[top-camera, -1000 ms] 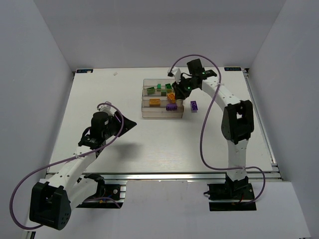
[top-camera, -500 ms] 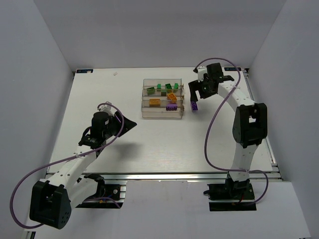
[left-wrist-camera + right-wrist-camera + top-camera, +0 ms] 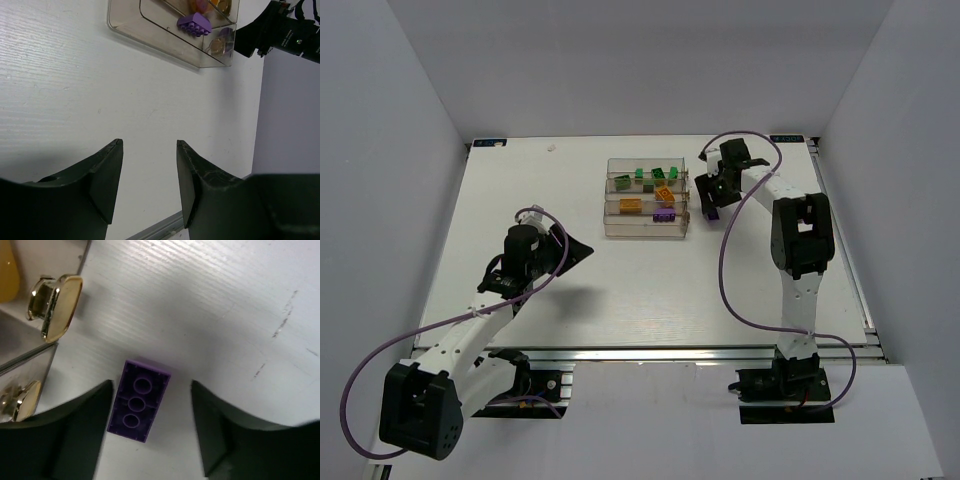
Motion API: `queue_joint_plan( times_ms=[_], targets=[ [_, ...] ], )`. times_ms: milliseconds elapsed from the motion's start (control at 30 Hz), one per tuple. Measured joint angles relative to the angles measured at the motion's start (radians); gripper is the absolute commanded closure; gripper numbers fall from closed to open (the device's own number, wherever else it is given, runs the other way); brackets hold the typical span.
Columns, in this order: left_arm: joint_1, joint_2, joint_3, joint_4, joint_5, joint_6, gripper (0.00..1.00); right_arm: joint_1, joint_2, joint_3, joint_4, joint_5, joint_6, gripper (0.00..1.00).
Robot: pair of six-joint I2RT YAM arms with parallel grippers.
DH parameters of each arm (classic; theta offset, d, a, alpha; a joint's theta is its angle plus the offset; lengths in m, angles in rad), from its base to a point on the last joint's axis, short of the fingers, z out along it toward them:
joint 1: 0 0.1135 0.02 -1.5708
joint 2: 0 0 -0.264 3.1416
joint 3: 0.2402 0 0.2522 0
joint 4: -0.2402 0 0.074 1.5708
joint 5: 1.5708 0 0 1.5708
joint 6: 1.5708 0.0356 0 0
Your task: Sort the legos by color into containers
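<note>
Nearest, the left arm folds up from the near-left corner. Its left gripper hangs over the table's matte white, finely grained top with its black fingers spread and nothing between them. Further on, the right arm stretches from the near edge toward the far-right corner. There the right gripper points down, with its jaws apart on either side of a glossy purple lego without touching it. The brick lies underside up with three round tubes showing, just beside the containers. These are clear plastic with shiny gold fittings and hold green, orange and purple bricks. Blue labels at the far corners are unreadable.
</note>
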Motion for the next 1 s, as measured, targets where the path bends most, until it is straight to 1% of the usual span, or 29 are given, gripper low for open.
queue_joint_plan(
  times_ms=[67,100,167,200,233,300,400,500,633,767,867,967,1000],
  targets=[
    [0.0,-0.002,0.0,-0.001,-0.001,0.0,0.43,0.002,0.0,0.0,0.013,0.019,0.0,0.47],
    [0.0,-0.002,0.0,-0.001,-0.001,0.0,0.43,0.002,0.0,0.0,0.021,0.026,-0.002,0.6],
    [0.0,-0.002,0.0,-0.004,-0.002,0.0,0.43,0.002,0.0,0.0,0.029,0.031,-0.008,0.71],
    [0.0,-0.002,0.0,-0.005,-0.003,0.0,0.43,0.002,0.0,0.0,0.033,0.032,-0.009,0.83],
    [0.0,-0.001,0.0,-0.005,-0.003,0.0,0.43,0.002,0.0,0.0,0.035,0.031,-0.004,0.87],
    [0.0,0.002,0.002,-0.005,-0.003,0.0,0.43,0.001,-0.003,0.0,0.04,0.028,-0.022,1.0],
    [0.0,0.009,0.004,-0.005,-0.003,0.0,0.43,0.001,-0.028,-0.011,0.045,0.007,-0.043,1.0],
    [0.0,0.017,0.004,-0.005,-0.003,0.0,0.43,0.002,-0.107,-0.043,0.072,-0.048,-0.079,1.0],
    [0.0,0.031,0.005,-0.004,-0.002,0.001,0.43,0.007,-0.259,-0.064,0.116,-0.217,-0.166,1.0],
    [0.0,0.045,0.008,-0.004,-0.002,0.002,0.43,0.06,-0.355,-0.063,0.128,-0.393,-0.321,1.0],
    [0.0,0.047,0.013,-0.005,-0.003,0.004,0.43,0.122,-0.343,-0.061,0.12,-0.457,-0.409,1.0],
    [0.0,0.044,0.018,-0.005,-0.003,0.004,0.43,0.186,-0.271,-0.049,0.1,-0.467,-0.467,1.0],
    [0.0,0.04,0.018,-0.006,-0.003,0.004,0.43,0.202,-0.237,-0.037,0.092,-0.463,-0.477,0.95]
  ],
)
